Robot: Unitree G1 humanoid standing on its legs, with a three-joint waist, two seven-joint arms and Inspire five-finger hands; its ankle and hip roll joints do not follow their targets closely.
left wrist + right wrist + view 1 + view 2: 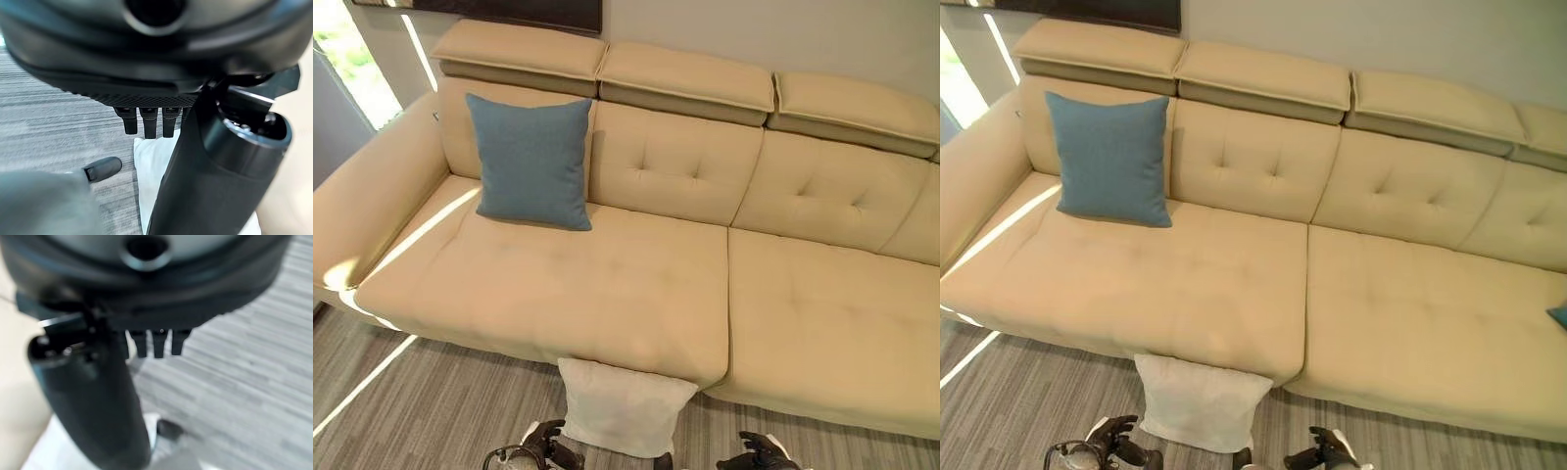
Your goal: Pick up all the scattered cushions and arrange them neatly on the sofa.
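Cushions are seen in two places in the left eye view: a blue cushion (532,160) is propped upright against the backrest at the left end of the beige sofa (636,284), and a white cushion (622,406) lies on the striped grey floor (431,401), touching the sofa's front edge. The left hand (546,443) is seen just beside the white cushion's left edge, and the right hand (759,452) near its right side, apart from it.

In the right eye view, a sliver of another blue cushion (1558,314) is cut off at the sofa's right end.

In the left wrist view, the left hand's fingers (149,122) are held straight and relaxed above the white cushion, with nothing gripped.

In the right wrist view, the right hand's fingers (157,343) are likewise extended and empty over the floor.
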